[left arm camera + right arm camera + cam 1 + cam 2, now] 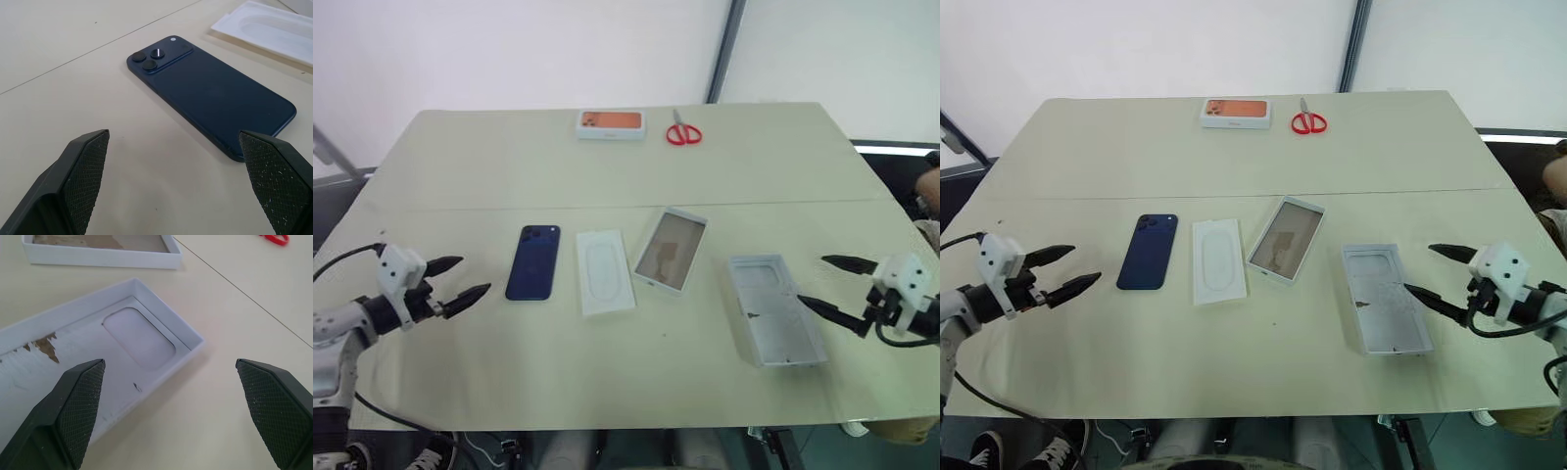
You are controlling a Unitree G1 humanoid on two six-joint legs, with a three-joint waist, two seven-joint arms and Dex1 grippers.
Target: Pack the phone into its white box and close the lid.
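The phone (533, 261) lies flat on the cream table (607, 186), back side up, with its little camera square at the far corner. It is dark blue, thin, hard and smooth, so it is likely slippery and a bit heavy for its size. It can probably crack if dropped. It is best taken by its two long edges, near the middle, because almost nothing sticks up to grab from above.

Just beside the phone a thin white insert (605, 271) is seen, with a soft oval pressed into it. It looks light and bendy. Next comes the white box (671, 250), a low tray with a thin rim and a brownish floor. It looks like stiff card and is likely very light, so it can slide when pushed. The lid (775, 308) lies open side up, well apart from the tray. It is deeper, grey-white, with scuffed marks inside.

The left claw (459, 278) is held near the phone with its fingers wide apart and nothing in them. The right claw (832, 285) is held by the lid, also spread wide and empty.

Far back, an orange-faced box (611, 123) and red scissors (683, 131) are seen.
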